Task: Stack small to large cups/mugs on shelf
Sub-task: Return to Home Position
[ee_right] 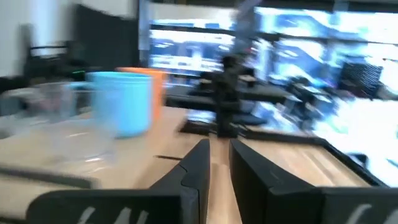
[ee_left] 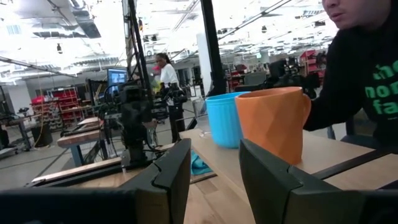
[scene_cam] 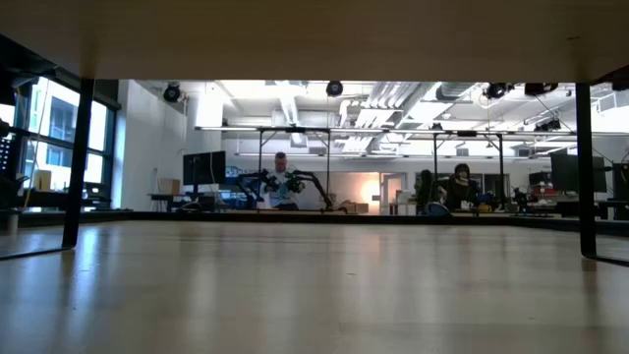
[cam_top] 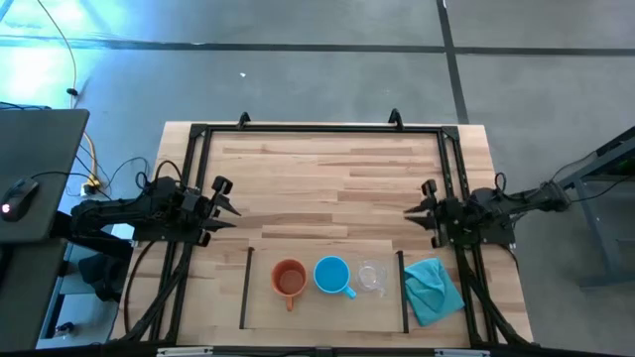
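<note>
Three vessels stand upright in a row on the shelf (cam_top: pixel 322 309), a pale panel between two thin black strips near the table's near edge: the orange mug (cam_top: pixel 289 281), the blue mug (cam_top: pixel 332 276) with its handle, and the clear glass cup (cam_top: pixel 372 277). My left gripper (cam_top: pixel 230 204) hovers open over the table's left side, beyond the shelf. My right gripper (cam_top: pixel 409 211) hovers on the right, open by a narrow gap. The left wrist view shows the orange mug (ee_left: pixel 277 121) and blue mug (ee_left: pixel 225 118); the right wrist view shows the glass cup (ee_right: pixel 59 121) and blue mug (ee_right: pixel 124 102).
A teal cloth (cam_top: pixel 433 289) lies crumpled right of the shelf's right strip. A black metal frame (cam_top: pixel 317 129) runs around the tabletop. A person in a dark sweater (ee_left: pixel 367 68) is at the near edge by the mugs. Bare striped wood (cam_top: pixel 322 183) lies between the grippers.
</note>
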Robot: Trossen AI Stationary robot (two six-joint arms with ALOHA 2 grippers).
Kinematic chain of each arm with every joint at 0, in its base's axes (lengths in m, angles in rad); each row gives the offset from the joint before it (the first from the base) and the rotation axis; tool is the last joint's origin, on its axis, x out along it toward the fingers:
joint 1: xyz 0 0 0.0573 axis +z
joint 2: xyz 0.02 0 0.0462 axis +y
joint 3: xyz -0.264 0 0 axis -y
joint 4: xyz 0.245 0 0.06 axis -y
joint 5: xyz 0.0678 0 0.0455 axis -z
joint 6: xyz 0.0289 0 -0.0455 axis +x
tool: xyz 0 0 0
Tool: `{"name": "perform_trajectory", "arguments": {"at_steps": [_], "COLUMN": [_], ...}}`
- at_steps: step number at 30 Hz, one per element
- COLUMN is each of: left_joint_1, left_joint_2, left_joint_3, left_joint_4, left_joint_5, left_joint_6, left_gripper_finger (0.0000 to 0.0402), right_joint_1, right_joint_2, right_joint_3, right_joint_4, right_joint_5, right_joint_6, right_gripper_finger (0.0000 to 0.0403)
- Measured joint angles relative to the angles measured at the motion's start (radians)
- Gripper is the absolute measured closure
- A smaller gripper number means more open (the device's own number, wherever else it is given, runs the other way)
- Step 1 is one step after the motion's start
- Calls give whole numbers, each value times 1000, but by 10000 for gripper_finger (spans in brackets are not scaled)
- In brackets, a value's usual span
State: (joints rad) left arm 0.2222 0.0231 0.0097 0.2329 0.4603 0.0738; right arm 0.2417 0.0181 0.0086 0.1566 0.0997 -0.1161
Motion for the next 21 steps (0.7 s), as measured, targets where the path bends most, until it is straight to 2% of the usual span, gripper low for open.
{"name": "perform_trajectory", "arguments": {"at_steps": [2, 7, 21], "left_joint_1": [0, 0, 0], "left_joint_2": [0, 0, 0], "left_joint_3": [0, 0, 0], "left_joint_4": [0, 0, -4], "left_joint_5": [0, 3, 3], "left_joint_6": [0, -7, -11], "left_gripper_finger": [277, 277, 277], "right_joint_1": [-35, -79, -81], "right_joint_2": [0, 0, 0], "right_joint_3": [0, 0, 0], "right_joint_4": [-23, -53, -92], "right_joint_5": [33, 30, 65], "right_joint_6": [51, 118, 29], "right_gripper_finger": [352, 352, 352]}}
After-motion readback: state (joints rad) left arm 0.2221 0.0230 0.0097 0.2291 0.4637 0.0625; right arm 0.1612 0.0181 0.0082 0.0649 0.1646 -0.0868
